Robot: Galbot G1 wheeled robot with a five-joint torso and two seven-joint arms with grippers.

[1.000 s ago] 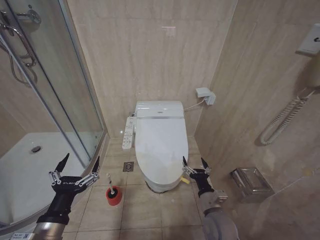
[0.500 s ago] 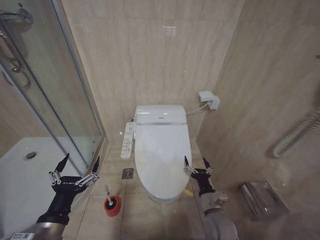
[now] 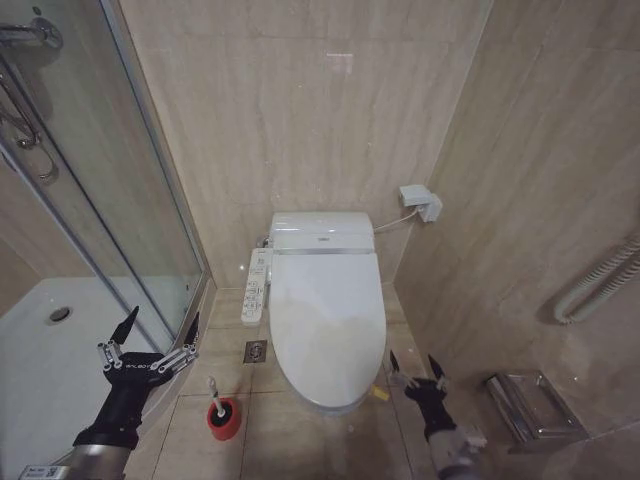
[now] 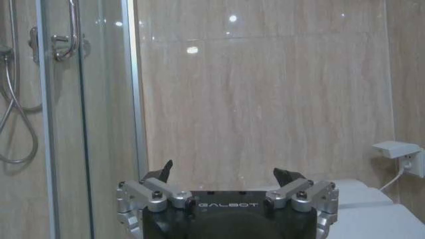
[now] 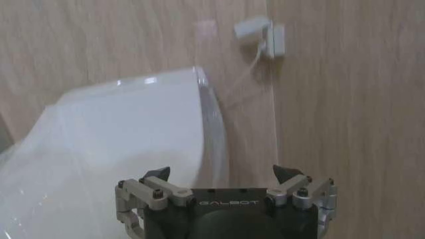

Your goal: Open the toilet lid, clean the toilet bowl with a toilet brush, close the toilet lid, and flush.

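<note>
Since a second ago your right pincer [image 3: 418, 366] has dropped lower against the toilet: it was level with the front edge of the toilet lid [image 3: 326, 325] beside the yellow strap [image 3: 380, 394], and now it sits further down, off the lid's front right corner, with the strap just to its left. Your head camera has also shifted, so the whole room looks displaced; the toilet itself has not moved.

You can see the right pincer spread wide, both tips apart, holding nothing and touching nothing. From its wrist camera the tips [image 5: 222, 174] frame the lid's right edge [image 5: 133, 129] and the beige wall beside it.

Your left pincer [image 3: 158, 331] hovers in the same place as before, low on the left next to the glass shower door [image 3: 120, 200]. It too is spread wide and empty; its wrist camera shows the tips [image 4: 222, 172] open against the tiled wall.

You still have the lid lying shut over the toilet bowl, which is hidden beneath it. The toilet brush [image 3: 214, 392] stands upright in its red holder cup [image 3: 223, 417] on the floor tiles, left of the toilet's front, between the left pincer and the bowl, untouched.
</note>
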